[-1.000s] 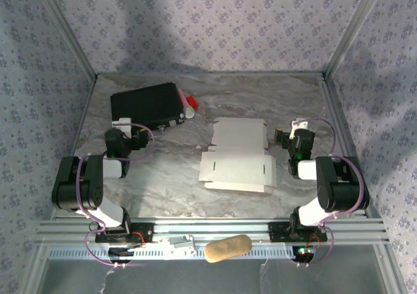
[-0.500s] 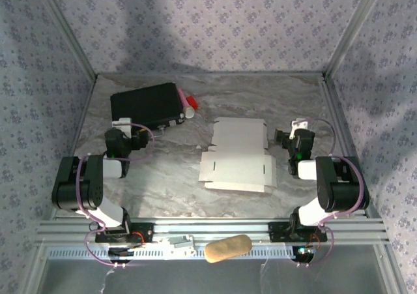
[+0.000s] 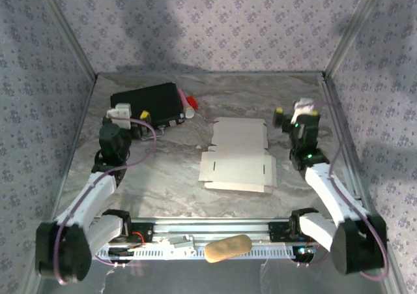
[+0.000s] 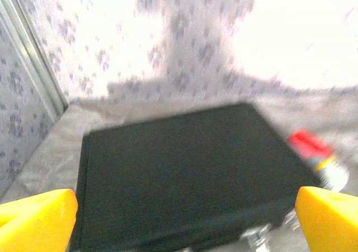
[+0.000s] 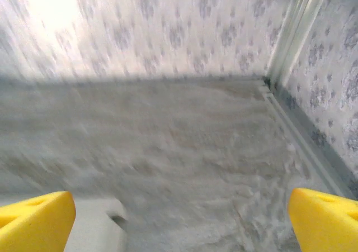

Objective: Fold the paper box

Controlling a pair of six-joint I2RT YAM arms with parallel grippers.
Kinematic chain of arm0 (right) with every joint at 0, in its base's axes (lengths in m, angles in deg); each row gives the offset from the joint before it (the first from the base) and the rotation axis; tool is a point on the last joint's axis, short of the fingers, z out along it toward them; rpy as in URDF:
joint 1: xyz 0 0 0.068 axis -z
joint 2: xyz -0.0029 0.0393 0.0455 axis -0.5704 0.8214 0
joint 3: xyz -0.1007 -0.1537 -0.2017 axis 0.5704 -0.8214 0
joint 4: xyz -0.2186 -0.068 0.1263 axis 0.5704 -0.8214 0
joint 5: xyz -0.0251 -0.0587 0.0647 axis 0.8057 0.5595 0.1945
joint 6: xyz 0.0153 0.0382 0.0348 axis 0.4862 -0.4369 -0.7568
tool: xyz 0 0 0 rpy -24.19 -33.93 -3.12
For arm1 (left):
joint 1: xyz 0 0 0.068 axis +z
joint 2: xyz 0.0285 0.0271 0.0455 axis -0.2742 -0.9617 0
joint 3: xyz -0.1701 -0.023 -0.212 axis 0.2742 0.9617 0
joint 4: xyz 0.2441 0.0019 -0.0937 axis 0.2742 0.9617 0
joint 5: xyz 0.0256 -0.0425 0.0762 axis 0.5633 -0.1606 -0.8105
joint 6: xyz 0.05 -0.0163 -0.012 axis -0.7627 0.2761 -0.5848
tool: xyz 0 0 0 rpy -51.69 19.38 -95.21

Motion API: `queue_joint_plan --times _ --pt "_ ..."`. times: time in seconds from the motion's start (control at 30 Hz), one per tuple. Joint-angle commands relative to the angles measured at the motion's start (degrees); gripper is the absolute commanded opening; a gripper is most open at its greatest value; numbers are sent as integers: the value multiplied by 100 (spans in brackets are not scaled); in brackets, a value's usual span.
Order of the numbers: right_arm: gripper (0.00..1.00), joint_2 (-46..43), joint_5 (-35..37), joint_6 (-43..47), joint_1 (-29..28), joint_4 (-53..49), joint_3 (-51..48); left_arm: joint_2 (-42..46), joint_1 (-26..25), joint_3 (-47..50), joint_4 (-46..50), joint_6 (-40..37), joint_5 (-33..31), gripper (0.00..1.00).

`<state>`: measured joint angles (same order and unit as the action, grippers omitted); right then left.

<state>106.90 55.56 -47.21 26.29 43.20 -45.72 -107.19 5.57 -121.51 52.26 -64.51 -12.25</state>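
The paper box [image 3: 238,156] lies flat and unfolded on the marble table, a white die-cut sheet with flaps and slits, in the middle of the top view. Its corner [image 5: 92,229] shows at the lower left of the right wrist view. My left gripper [image 3: 130,113] stands open to the left of the sheet, at the front edge of a black case, with its yellow fingertips [image 4: 36,218] wide apart. My right gripper [image 3: 291,110] is open just right of the sheet's far flap, nothing between its yellow fingertips [image 5: 327,218].
A black hard case [image 3: 146,103] lies at the back left, large in the left wrist view [image 4: 184,174]. A red and white tube [image 3: 189,105] rests against its right side. A beige roll [image 3: 228,247] sits on the near rail. Patterned walls enclose the table.
Both arms have stretched out from their folded pose, carrying the grippers toward the back of the table. Both grippers stay open. The sheet has not moved.
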Motion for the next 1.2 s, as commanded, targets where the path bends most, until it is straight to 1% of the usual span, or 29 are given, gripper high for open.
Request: queue_joint_plan --times 0.0,0.03,0.07,0.1,0.13,0.17,0.2,0.23,0.27,0.33,0.4,0.47,0.53,0.57,0.6,0.67,0.73,0.77,0.83,0.9,0.97,1.07,1.17 --pt "99 -393 -2 -2452 169 -3251 1894 463 -198 -1497 2872 1923 -890 100" --pt "99 -354 -183 -3206 250 -4019 2217 508 -186 -1829 3640 2766 -871 100" --pt "99 -361 -980 -3158 375 -4240 2351 574 -124 -1814 3654 3161 -468 100" --pt "98 -375 -1441 -2885 498 -4229 2474 616 85 -1766 3493 3197 428 100" --pt "92 -384 -1803 -2817 487 -4536 2625 634 250 -1749 3438 3386 1315 93" --pt "88 -422 -1868 -2908 351 -4932 2719 625 206 -1815 3658 3619 1668 85" --pt "83 -475 -1786 -3080 130 -5274 2720 608 26 -1908 3966 3734 1755 80" --pt "78 -571 -1556 -3338 -220 -5685 2720 590 -317 -2012 4329 3762 1695 77" --pt "75 -679 -1323 -3671 -592 -5983 2669 579 -762 -2047 4605 3802 1529 74" --pt "68 -1036 -1038 -4395 -1400 -6216 2096 597 -1649 -1862 4778 4010 1144 71" --pt "67 -1472 -713 -5370 -2447 -6230 1331 602 -2513 -1466 4613 4279 763 69" --pt "67 -1923 -418 -6593 -3475 -6040 353 508 -3320 -921 4192 4713 315 67" --pt "67 -2289 -268 -7672 -4365 -5290 -580 266 -3860 -432 3556 5017 24 66" --pt "67 -2407 -80 -8203 -4947 -4882 -969 89 -4088 -208 3159 5111 -91 66" --pt "67 -2450 159 -8600 -5396 -4611 -1220 -61 -4212 -49 2839 5155 -167 66" --pt "67 -2424 978 -9430 -6397 -4296 -1621 -509 -4324 66 2355 5158 -194 64" --pt "68 -2333 1793 -9940 -7111 -4041 -1821 -915 -4331 -77 2238 5064 -190 62" --pt "69 -2252 1957 -10238 -7327 -3993 -1926 -1101 -4332 -177 2209 5008 -178 61" --pt "69 -2101 2007 -10507 -7418 -3560 -2235 -1404 -4327 -289 2041 4907 -82 60" --pt "69 -1952 1993 -10600 -7393 -3039 -2545 -1604 -4331 -326 1792 4900 -48 60" --pt "67 -1812 2041 -10672 -7325 -2791 -2711 -1738 -4325 -318 1613 4906 -42 61" --pt "66 -1743 1966 -10625 -7100 -2557 -2791 -1853 -4313 -292 1440 4904 18 61" --pt "66 -1703 1833 -10598 -6838 -2009 -3079 -1875 -4304 -217 1221 4909 93 61"
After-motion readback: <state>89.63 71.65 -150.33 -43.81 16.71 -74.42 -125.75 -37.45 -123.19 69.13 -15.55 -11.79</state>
